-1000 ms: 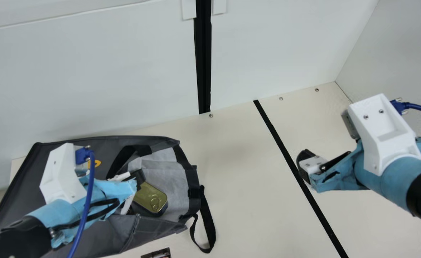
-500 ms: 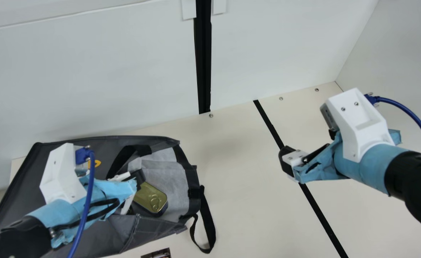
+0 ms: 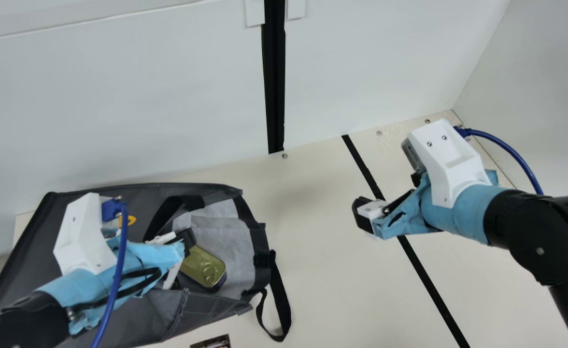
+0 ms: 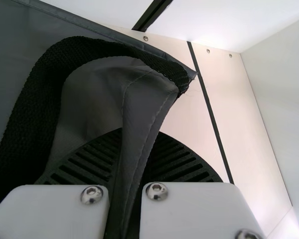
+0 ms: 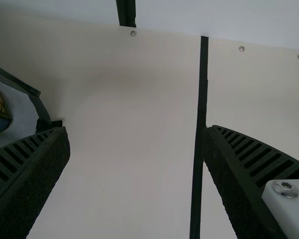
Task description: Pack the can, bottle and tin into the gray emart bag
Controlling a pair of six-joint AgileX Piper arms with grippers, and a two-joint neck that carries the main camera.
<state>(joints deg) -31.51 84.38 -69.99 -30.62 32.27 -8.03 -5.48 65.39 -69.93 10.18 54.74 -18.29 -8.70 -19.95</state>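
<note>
The tin (image 3: 199,263) slants lengthwise — ring-pull (image 3: 209,275) toward the bag's mouth (image 3: 260,237)

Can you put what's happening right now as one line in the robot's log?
left gripper: pinching the edge of the gray bag | right gripper: open, above the table | tin: in the bag's mouth

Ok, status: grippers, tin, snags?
Left gripper shut on bag edge. Right gripper open above table. Tin in bag mouth. Strap near left gripper, possible snag.
</note>
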